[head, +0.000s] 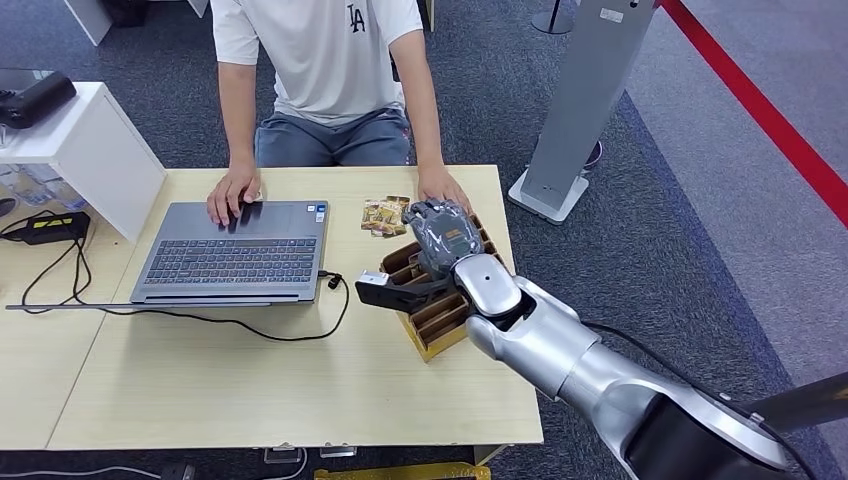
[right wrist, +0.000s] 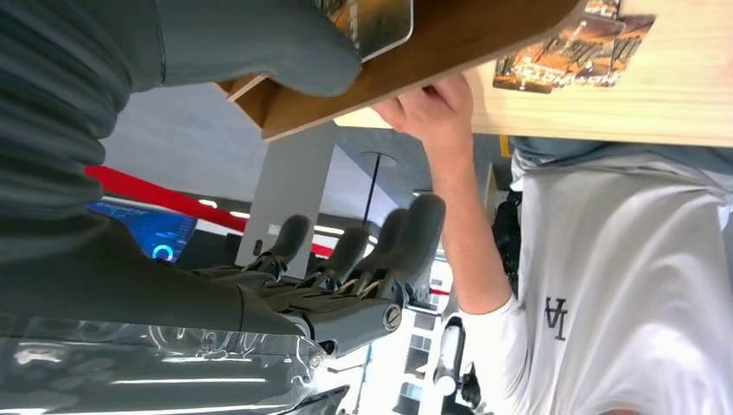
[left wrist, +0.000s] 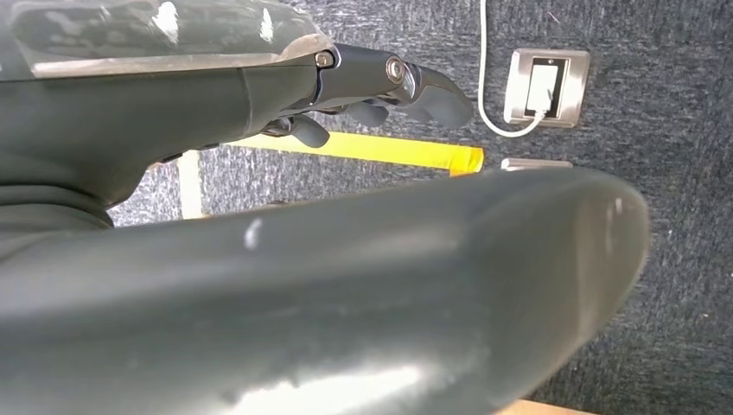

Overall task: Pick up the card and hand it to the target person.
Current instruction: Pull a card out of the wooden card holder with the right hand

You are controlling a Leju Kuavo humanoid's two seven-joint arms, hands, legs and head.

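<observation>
Cards [head: 384,216] lie in a small loose pile on the pale wooden surface [head: 250,380], between the laptop [head: 238,248] and the person's hand [head: 441,186], just beyond the far end of a brown slotted card holder [head: 432,325]. In the right wrist view the same pile [right wrist: 570,54] rests on the surface just past the holder's wooden edge [right wrist: 415,60], and one further card [right wrist: 380,19] stands in the holder, close to the thick grey thumb [right wrist: 259,43].

The right hand [head: 443,238] is poised over the far part of the holder, its silver arm reaching in from the near right. The right wrist view shows its dark fingers [right wrist: 415,233] extended and spread apart from the thumb, with nothing between them: the hand is released and grips no card.

The left hand [left wrist: 380,86] hangs over dark carpet beside a floor socket [left wrist: 546,86] and a yellow strip [left wrist: 363,149]; its fingers are loosely extended and hold nothing.

The person [head: 325,60], in a white T-shirt, sits at the far side of the surface, one hand on the laptop's palm rest and the other flat on the surface beside the pile. A black cable [head: 250,325] runs from the laptop's side across the surface.
</observation>
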